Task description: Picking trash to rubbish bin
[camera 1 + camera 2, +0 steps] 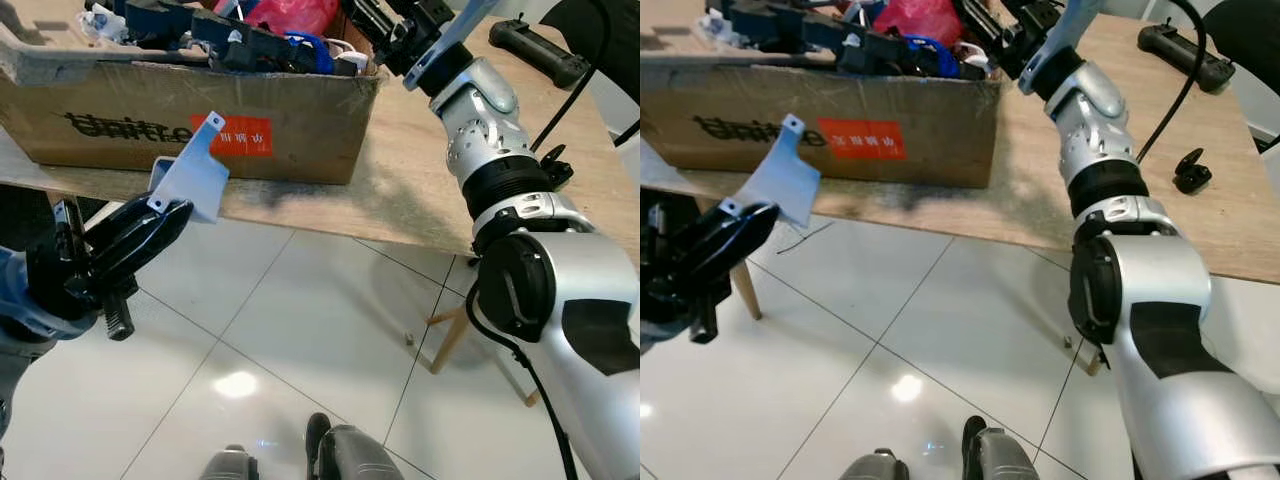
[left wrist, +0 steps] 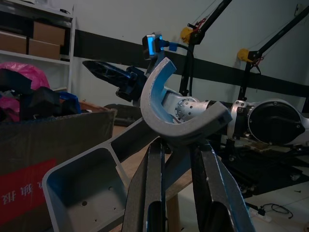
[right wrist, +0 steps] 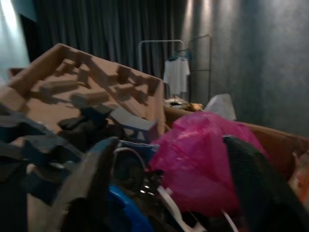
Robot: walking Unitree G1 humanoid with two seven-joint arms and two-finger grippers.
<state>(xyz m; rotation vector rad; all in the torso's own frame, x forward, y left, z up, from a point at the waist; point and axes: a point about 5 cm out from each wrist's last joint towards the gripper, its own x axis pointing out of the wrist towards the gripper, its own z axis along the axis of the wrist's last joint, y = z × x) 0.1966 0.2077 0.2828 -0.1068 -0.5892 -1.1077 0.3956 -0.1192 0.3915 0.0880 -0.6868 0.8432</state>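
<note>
Left gripper (image 1: 150, 215) has its fingers clamped on a grey plastic bracket (image 1: 192, 175), held beside the cardboard box (image 1: 300, 130). Right gripper (image 3: 169, 193) hangs spread wide over the pink bag (image 3: 203, 159) in the box.

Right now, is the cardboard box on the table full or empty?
Full. The cardboard box stands open-topped on the wooden table, piled above its rim with dark parts and a pink bag. The right gripper is over the pile.

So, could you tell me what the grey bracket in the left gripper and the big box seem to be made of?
Grey bracket: probably matte moulded plastic or cast metal; uniform grey, curved hook, small holes. Box: brown corrugated cardboard with printed lettering, a red label and glossy tape along its rim.
</note>
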